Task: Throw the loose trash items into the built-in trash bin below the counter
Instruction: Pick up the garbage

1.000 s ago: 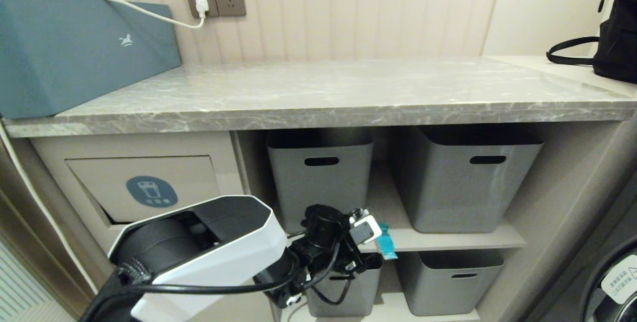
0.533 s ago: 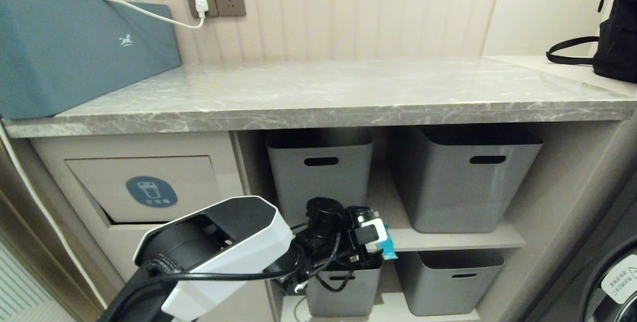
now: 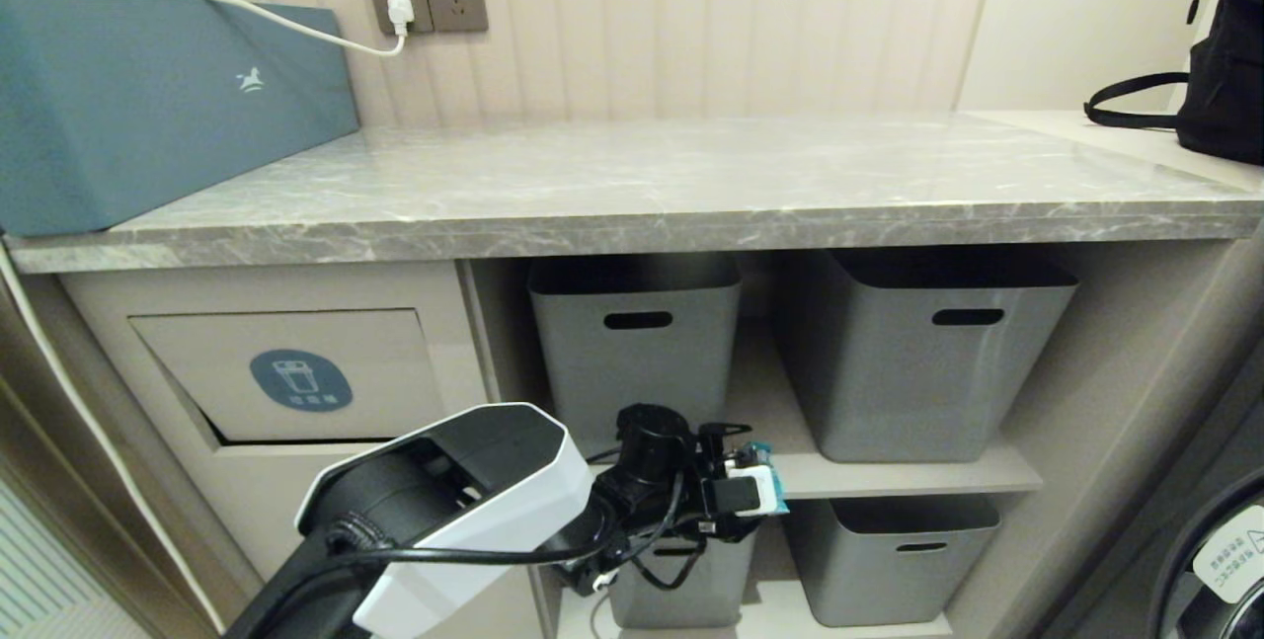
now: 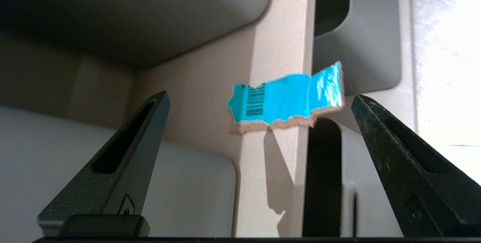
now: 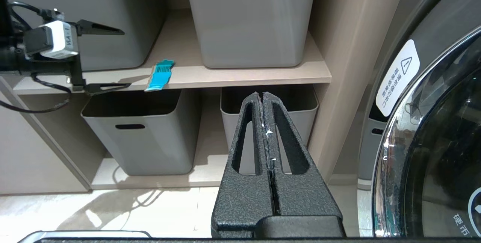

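Wrapper: teal barcoded wrapper [image 5: 160,74] lay flat on the beige shelf [image 5: 240,74], overhanging its front edge, at 10 o'clock in the right wrist view.
Left gripper [image 4: 259,104]: jaws spread wide, empty, aimed at the wrapper, not touching it.
Right gripper [image 5: 262,94]: jaws pressed together, empty, hanging low before the grey baskets [image 3: 918,362].
Bin: trash bin flap [image 3: 286,372] sat at 9 o'clock in the head view, under the counter [image 3: 632,185].

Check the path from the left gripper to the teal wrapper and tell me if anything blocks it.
Nothing visible blocks it. The left gripper is open, and the teal wrapper lies in plain sight between its fingers, on the front edge of the shelf and overhanging it. The grey baskets stand behind and below, off the line of approach.
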Motion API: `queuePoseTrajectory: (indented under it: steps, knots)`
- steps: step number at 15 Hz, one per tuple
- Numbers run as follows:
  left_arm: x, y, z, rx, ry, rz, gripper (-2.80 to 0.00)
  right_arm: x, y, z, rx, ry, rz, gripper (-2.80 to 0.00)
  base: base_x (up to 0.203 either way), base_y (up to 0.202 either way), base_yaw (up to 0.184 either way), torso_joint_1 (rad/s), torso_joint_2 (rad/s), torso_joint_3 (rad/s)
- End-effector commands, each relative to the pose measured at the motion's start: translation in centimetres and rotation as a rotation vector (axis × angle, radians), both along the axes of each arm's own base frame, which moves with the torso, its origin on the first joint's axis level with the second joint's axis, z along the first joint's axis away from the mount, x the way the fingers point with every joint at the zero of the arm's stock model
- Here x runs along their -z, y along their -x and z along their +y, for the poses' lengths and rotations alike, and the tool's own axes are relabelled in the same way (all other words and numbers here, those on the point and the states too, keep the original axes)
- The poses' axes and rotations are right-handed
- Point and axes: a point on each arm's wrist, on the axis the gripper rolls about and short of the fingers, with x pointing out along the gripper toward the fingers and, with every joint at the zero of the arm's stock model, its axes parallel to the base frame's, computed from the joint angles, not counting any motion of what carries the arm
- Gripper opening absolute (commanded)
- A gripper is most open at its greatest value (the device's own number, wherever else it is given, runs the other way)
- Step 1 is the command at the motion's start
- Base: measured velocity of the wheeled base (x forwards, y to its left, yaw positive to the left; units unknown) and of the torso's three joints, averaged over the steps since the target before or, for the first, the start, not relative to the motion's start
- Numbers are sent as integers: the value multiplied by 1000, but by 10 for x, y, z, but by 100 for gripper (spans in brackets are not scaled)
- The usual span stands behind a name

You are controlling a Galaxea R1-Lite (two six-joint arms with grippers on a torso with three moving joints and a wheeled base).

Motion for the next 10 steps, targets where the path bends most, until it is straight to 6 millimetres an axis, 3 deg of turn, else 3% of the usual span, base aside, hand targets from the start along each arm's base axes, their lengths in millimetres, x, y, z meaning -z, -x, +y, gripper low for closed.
queuePoseTrajectory:
  steps: [1, 5, 10]
  knots:
    - [8, 2, -9, 19, 4, -12, 0, 0, 0, 0, 0, 0, 1, -280, 0, 0, 0, 0, 0, 0]
    - [3, 0, -35, 28, 35, -59, 0, 0, 0, 0, 0, 0, 1, -280, 0, 0, 0, 0, 0, 0]
    - [-8, -6, -30, 45, -55, -117, 0, 0, 0, 0, 0, 0, 2, -280, 0, 0, 0, 0, 0, 0]
